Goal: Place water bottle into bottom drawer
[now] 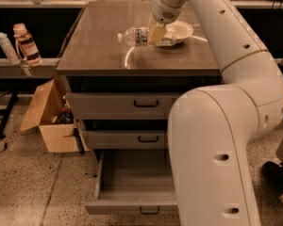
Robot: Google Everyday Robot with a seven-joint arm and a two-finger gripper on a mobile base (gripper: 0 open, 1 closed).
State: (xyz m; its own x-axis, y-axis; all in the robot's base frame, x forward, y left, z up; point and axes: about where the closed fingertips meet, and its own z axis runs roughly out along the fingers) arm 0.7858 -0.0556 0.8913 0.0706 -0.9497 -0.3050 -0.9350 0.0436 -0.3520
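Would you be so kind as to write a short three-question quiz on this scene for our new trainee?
1. True or false: the bottom drawer is open.
2. Pick one. The bottle, with the claw at it, is:
A. standing on the floor
B. held above the cabinet top
C. inside a drawer
3. Short answer: how many other drawers are shut?

Key: 1 true; 2 B; 3 two.
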